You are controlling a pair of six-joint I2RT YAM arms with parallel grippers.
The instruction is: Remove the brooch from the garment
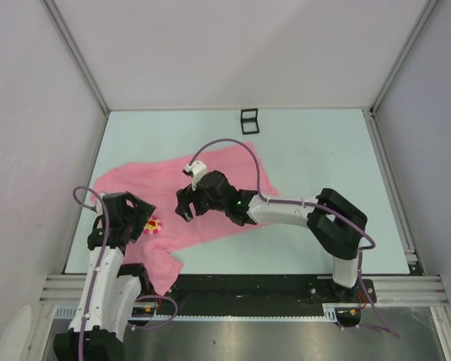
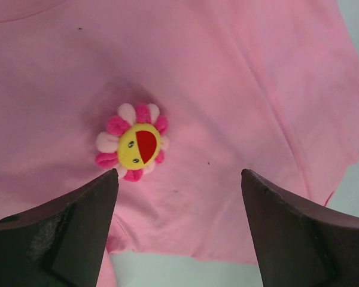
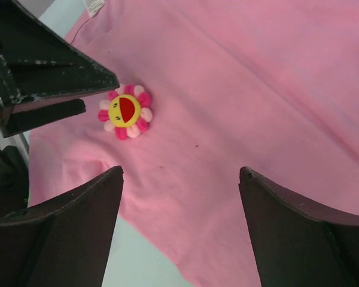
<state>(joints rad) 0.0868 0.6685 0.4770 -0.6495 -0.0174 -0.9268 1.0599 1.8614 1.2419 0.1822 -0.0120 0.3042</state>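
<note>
The brooch point(image 1: 153, 225), a small flower with pink petals and a yellow-red centre, is pinned on the pink garment point(image 1: 218, 169) near its left end. It shows in the left wrist view point(image 2: 132, 142) and the right wrist view point(image 3: 125, 112). My left gripper point(image 1: 139, 219) is open, hovering just left of the brooch, empty. My right gripper point(image 1: 186, 204) is open above the garment's middle, to the right of the brooch, empty. The left gripper's fingers point(image 3: 54, 75) show in the right wrist view beside the brooch.
A small black square frame box point(image 1: 249, 120) stands at the back of the pale green table point(image 1: 323, 150). The garment's rumpled end point(image 1: 159, 267) hangs near the front edge. Grey walls enclose the table on three sides.
</note>
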